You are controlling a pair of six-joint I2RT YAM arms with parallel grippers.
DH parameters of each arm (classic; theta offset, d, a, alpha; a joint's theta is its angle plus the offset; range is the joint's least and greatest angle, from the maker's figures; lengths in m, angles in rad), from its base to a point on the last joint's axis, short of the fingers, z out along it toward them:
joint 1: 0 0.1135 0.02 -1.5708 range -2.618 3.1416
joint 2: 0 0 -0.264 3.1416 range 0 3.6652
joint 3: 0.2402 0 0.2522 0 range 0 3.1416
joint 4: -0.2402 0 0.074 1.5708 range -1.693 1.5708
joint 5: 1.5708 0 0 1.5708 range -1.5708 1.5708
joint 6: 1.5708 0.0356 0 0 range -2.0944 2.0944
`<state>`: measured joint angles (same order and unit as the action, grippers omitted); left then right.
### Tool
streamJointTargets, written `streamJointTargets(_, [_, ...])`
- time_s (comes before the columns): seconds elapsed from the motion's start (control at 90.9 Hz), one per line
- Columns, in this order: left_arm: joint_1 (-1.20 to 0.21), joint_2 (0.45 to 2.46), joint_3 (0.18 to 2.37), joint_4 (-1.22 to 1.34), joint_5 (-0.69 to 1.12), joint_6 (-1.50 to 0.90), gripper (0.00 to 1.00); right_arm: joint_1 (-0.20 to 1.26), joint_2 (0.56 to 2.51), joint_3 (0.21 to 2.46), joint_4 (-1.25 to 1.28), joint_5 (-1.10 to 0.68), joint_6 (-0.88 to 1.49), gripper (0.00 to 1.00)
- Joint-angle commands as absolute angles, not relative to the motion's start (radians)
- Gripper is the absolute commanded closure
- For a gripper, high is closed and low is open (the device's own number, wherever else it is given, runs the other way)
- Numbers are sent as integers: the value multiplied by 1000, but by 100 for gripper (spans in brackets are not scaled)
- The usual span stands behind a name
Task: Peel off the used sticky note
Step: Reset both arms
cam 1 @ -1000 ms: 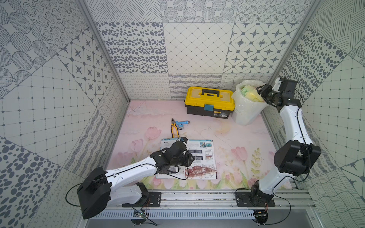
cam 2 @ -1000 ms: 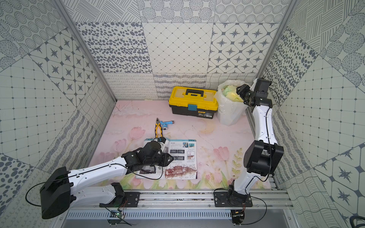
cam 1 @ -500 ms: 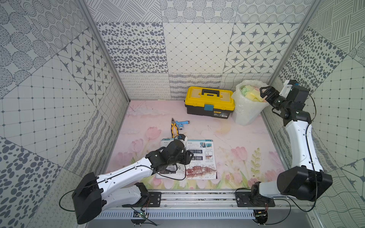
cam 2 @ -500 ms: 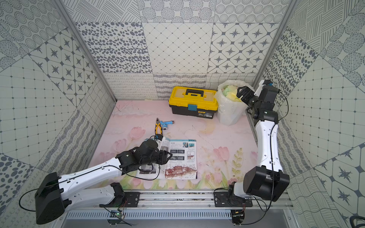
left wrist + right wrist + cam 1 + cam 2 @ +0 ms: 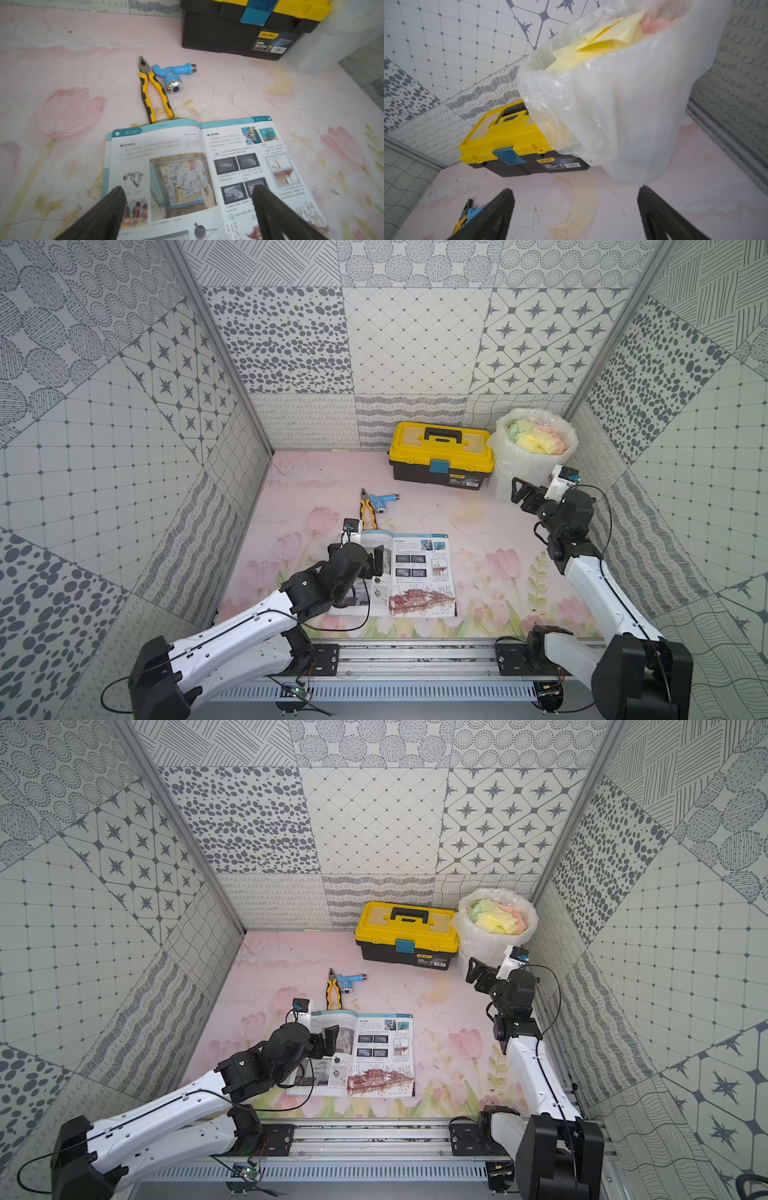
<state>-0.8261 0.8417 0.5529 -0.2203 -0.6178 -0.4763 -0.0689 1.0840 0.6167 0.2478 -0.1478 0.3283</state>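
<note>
Left gripper (image 5: 188,190) is held wide open and empty over the book (image 5: 176,145). Right gripper (image 5: 575,192), lately opened too, is drawn back beside the lined bin (image 5: 523,467), where the sticky note (image 5: 528,443) is judged dropped among others.

Left arm (image 5: 324,585) sits over the book (image 5: 419,572) in both top views: most of the left pg hidden, print too small to read. Left wrist cam: book runs off frame, text too blurred to read, toolbox (image 5: 239,31) lid cropped, left gripper (image 5: 188,188) fingers (image 5: 108,212) cut off at the edge. Right wrist cam: pliers (image 5: 464,214) & blue tap (image 5: 473,211) mostly behind a right gripper (image 5: 575,189) finger. Bag (image 5: 623,114) runs off frame. Sticky notes (image 5: 602,41) inside only partly visible above the rim, rest vague thru the plastic.
</note>
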Motion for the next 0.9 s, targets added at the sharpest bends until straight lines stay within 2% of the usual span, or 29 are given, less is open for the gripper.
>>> streamJointTargets(0.0, [-772,762,440,28,-906,-294,1,-17,1073,514,465,-37,208,3])
streamJointTargets(0.319, [-506,748,304,217,-746,-192,0,75,1084,316,533,149,145,3])
streamJointTargets(0.418, [-457,775,256,357,-706,-116,0,75,1100,290,551,173,134,3])
streamJointTargets(0.704, [-189,1057,195,662,-470,-123,0,84,1268,305,713,212,97,3])
streamJointTargets(0.891, [-96,1254,242,799,-345,-98,0,85,1382,352,794,163,26,3])
